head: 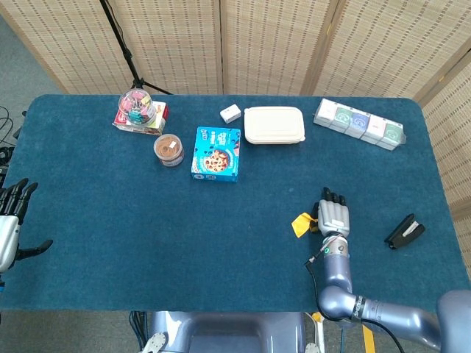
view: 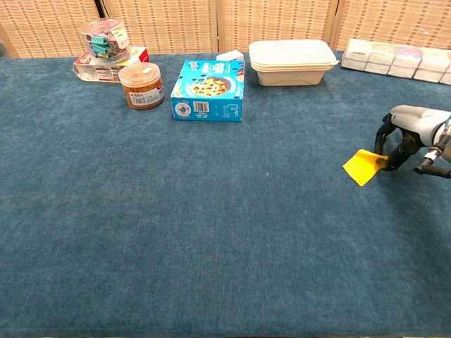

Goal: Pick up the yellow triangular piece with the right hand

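The yellow triangular piece [head: 302, 223] [view: 362, 167] lies on the blue table toward the front right, its right edge slightly raised. My right hand [head: 333, 217] [view: 411, 136] stands just right of it, fingers curled down, and their tips pinch that right edge. My left hand [head: 10, 222] hangs off the table's left edge, far from the piece, fingers spread and holding nothing; the chest view does not show it.
A black stapler [head: 404, 232] lies right of the right hand. At the back stand a blue snack box [head: 216, 154], a brown jar [head: 168, 149], a cream lidded container [head: 274, 125], a row of small packs [head: 360, 123] and a tub of clips [head: 138, 107].
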{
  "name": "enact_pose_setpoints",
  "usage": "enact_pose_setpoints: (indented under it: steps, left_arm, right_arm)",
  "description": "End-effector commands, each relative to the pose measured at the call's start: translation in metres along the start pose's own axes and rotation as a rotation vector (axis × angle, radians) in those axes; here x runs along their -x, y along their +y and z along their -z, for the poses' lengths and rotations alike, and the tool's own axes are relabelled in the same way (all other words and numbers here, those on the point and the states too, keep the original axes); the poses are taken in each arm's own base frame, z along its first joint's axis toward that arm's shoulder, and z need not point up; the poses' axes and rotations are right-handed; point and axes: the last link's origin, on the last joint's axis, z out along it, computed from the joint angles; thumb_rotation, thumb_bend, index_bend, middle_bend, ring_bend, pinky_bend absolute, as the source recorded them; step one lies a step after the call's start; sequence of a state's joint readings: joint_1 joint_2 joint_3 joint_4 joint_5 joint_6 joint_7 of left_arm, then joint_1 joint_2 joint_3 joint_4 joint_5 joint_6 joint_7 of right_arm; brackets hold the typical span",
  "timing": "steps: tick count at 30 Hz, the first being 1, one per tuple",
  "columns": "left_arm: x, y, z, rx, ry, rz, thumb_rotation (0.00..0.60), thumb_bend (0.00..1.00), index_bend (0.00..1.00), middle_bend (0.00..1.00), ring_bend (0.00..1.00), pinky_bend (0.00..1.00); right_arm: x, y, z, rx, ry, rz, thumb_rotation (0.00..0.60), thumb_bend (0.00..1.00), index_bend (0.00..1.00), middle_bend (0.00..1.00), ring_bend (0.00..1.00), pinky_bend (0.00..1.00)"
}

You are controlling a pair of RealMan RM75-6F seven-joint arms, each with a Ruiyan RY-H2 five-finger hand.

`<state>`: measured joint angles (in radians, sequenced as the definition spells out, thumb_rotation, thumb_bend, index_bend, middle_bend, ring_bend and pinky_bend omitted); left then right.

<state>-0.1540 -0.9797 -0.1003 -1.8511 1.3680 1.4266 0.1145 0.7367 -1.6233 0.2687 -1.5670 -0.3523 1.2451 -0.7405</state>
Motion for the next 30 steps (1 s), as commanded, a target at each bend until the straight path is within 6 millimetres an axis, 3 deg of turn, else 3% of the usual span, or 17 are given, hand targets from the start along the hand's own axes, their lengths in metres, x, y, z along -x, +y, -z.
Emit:
enact_pose_setpoints:
  steps: [1, 10, 20, 30]
  left_arm:
    - [0.0, 0.0, 0.0, 0.001, -0.001, 0.0, 0.6, 0.0, 0.0, 0.0, 0.0, 0.0]
    - [0.0, 0.001, 0.0, 0.004, -0.003, 0.001, 0.6, 0.0, 0.0, 0.0, 0.0, 0.0]
    - [0.0, 0.001, 0.001, 0.007, -0.004, 0.003, 0.6, 0.0, 0.0, 0.0, 0.0, 0.0]
    - [0.0, 0.0, 0.001, 0.006, -0.004, 0.006, 0.6, 0.0, 0.0, 0.0, 0.0, 0.0]
  right_arm:
    - [0.0, 0.0, 0.002, -0.006, 0.006, -0.002, 0.6, 0.58, 0.59, 0.0, 0.0, 0.0]
    - [0.001, -0.002, 0.016, -0.062, 0.027, 0.001, 0.6, 0.58, 0.6, 0.0, 0.0, 0.0]
    - [0.013, -0.009, 0.043, -0.166, 0.001, 0.035, 0.6, 0.58, 0.6, 0.0, 0.0, 0.0]
    - [0.011, -0.023, 0.071, -0.296, -0.003, 0.035, 0.6, 0.58, 0.61, 0.0, 0.0, 0.0]
